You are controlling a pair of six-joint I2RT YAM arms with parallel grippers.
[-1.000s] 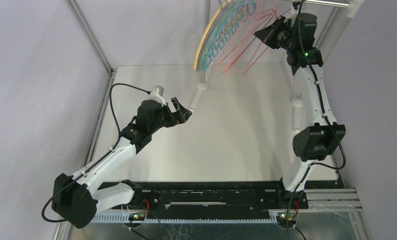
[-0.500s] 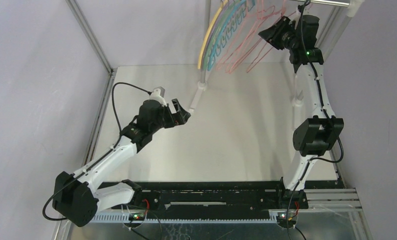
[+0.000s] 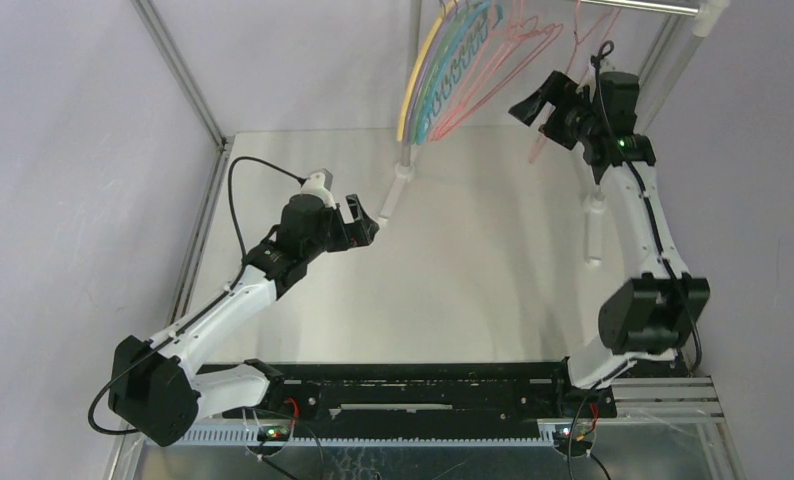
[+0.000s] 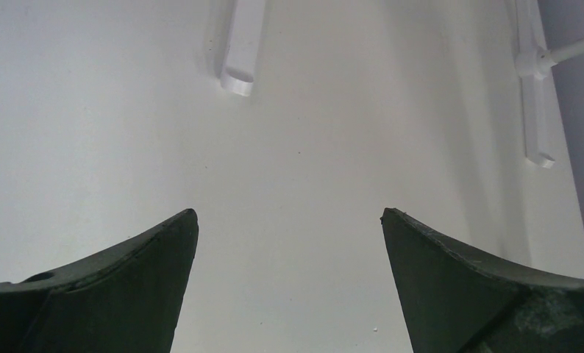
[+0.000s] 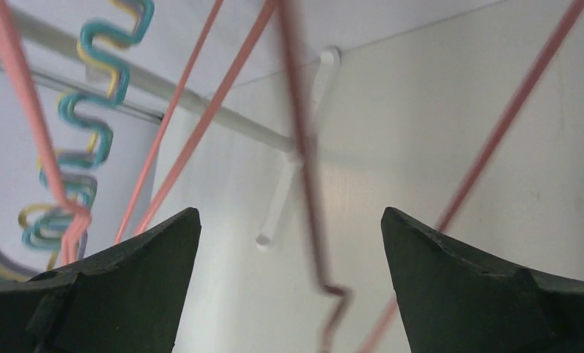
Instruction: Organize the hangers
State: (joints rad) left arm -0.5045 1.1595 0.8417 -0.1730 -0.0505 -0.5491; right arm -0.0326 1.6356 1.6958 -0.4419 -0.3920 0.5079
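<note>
Several hangers (image 3: pixel 451 72) hang bunched on the silver rail at the back: yellow, teal, purple and pink. One thin pink hanger (image 3: pixel 579 30) hangs apart, further right on the rail. My right gripper (image 3: pixel 539 106) stands open just below and in front of it. In the right wrist view a blurred pink hanger arm (image 5: pixel 304 147) runs loose between the wide jaws of the right gripper (image 5: pixel 289 215), touching neither. Wavy teal and yellow hangers (image 5: pixel 90 125) show to the left. My left gripper (image 3: pixel 361 226) is open and well above the table, nothing between its fingers (image 4: pixel 149 250).
The silver rail (image 3: pixel 643 6) rests on two upright poles, the left pole (image 3: pixel 411 100) and the right pole (image 3: pixel 673 50), with white rack feet (image 4: pixel 239 59) on the table. A metal frame post (image 3: pixel 178 70) runs along the left side. The arm bases sit at the near edge.
My right gripper has opened and let go of the pink hanger, then dropped down and away from the rail. The hanger bunch has swung slightly. The left arm has barely moved.
</note>
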